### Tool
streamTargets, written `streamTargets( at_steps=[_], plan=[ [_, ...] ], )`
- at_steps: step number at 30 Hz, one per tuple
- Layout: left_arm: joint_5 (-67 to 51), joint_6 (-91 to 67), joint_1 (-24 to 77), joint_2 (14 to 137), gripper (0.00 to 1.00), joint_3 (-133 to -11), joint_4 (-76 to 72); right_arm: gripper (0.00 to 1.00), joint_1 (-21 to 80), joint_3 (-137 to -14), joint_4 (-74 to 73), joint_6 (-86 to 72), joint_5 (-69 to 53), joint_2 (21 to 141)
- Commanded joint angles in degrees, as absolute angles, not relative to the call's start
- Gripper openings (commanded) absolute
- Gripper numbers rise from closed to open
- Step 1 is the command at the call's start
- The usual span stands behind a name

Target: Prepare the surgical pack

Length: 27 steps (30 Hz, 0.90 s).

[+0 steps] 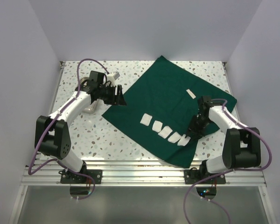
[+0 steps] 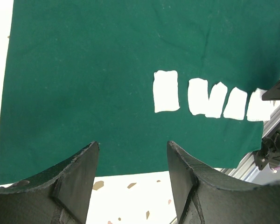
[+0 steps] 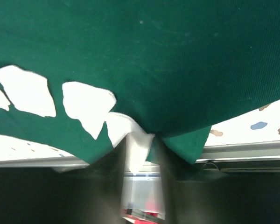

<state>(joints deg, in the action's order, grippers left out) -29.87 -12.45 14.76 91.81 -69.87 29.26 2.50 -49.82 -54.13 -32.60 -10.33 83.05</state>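
Observation:
The dark green drape point(image 1: 163, 93) lies spread flat as a wide sheet on the speckled table. It also shows in the left wrist view point(image 2: 84, 70) and the right wrist view point(image 3: 177, 56). Several white gauze squares point(image 1: 157, 125) lie in a row on its near part. My left gripper point(image 1: 117, 97) is open and empty point(image 2: 133, 144), just off the drape's left corner. My right gripper point(image 1: 194, 131) is at the right end of the row. It is partly open around the end gauze square point(image 3: 137, 140), with drape cloth bunched against one finger.
A small white strip point(image 1: 191, 93) lies on the drape's far right part. A small shiny tray point(image 1: 89, 109) sits under my left arm, and a white object point(image 1: 113, 75) lies behind it. The table's metal front rail point(image 1: 140, 163) runs close to the drape's near corner.

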Motion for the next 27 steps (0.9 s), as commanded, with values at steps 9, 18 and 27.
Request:
streamTargets(
  at_steps=[9, 18, 27],
  plan=[
    [-30.85, -11.16, 14.77, 91.23, 0.64, -70.75, 27.86, 0.63, 1.67, -54.75, -60.90, -31.82, -5.27, 80.34],
    [-30.85, -11.25, 14.77, 93.16, 0.64, -71.28, 27.60, 0.36, 1.49, -64.59, -56.36, -28.22, -7.38, 88.21],
    [-31.29, -11.25, 14.77, 92.72, 0.64, -71.02, 27.69, 0.00, 1.58, -69.26, -48.79, -25.32, -6.15, 100.63]
  ],
)
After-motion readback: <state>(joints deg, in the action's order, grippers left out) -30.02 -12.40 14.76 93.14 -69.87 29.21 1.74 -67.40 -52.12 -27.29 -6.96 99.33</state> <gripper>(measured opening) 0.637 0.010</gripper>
